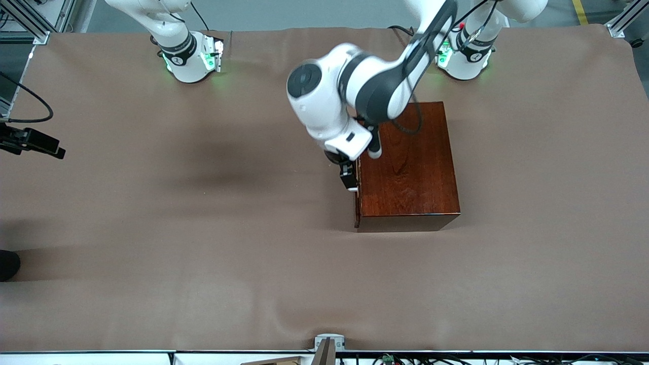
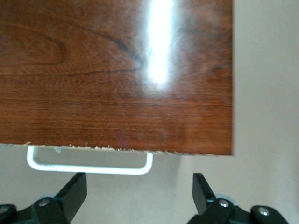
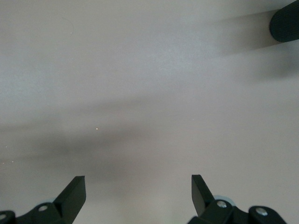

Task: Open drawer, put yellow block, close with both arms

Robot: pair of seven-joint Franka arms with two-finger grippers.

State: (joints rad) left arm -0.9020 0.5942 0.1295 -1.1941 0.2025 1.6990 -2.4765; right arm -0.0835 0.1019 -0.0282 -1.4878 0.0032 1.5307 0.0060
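The glossy mahogany cabinet [image 1: 410,162] stands near the left arm's base, and the drawer is shut in it. The drawer's front [image 1: 357,208] faces the right arm's end of the table. Its white bar handle [image 2: 88,167] sticks out under the cabinet's top [image 2: 117,74]. My left gripper [image 1: 349,178] hangs open just in front of that handle, with only one end of the bar between its fingers [image 2: 77,189]. My right gripper [image 3: 138,189] is open over bare cloth and holds nothing; it is at the left edge of the front view. The yellow block is out of view.
A brown cloth [image 1: 203,228] covers the whole table. A dark object [image 1: 7,263] sits at the table's edge at the right arm's end. A dark rounded thing [image 3: 285,21] shows in a corner of the right wrist view.
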